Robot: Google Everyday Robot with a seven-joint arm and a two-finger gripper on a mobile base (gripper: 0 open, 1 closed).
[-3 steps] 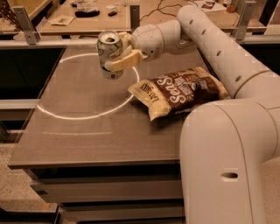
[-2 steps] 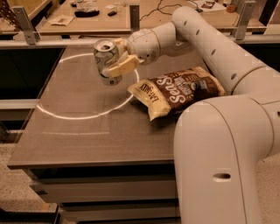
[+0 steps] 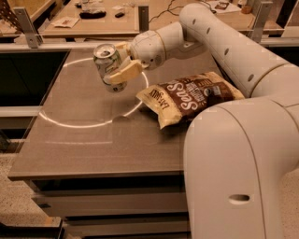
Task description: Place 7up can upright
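Note:
The 7up can (image 3: 107, 64) is a pale silvery-green can with its pull-tab top facing up and slightly left. It is near upright, tilted a little, over the far left part of the brown table (image 3: 88, 140); its base is clear of the surface. My gripper (image 3: 120, 63) reaches in from the right on the white arm and is shut on the can, one yellowish finger (image 3: 125, 72) across its front and the other behind it.
A brown-and-yellow chip bag (image 3: 189, 97) lies on the table right of the can. A pale ring of light (image 3: 84, 122) marks the tabletop. Another table with small items (image 3: 93, 14) stands behind. My large white arm body (image 3: 243, 163) fills the right foreground.
The gripper and can have shifted left and slightly down over the table. The can has stayed in the grip and tilts a bit more.

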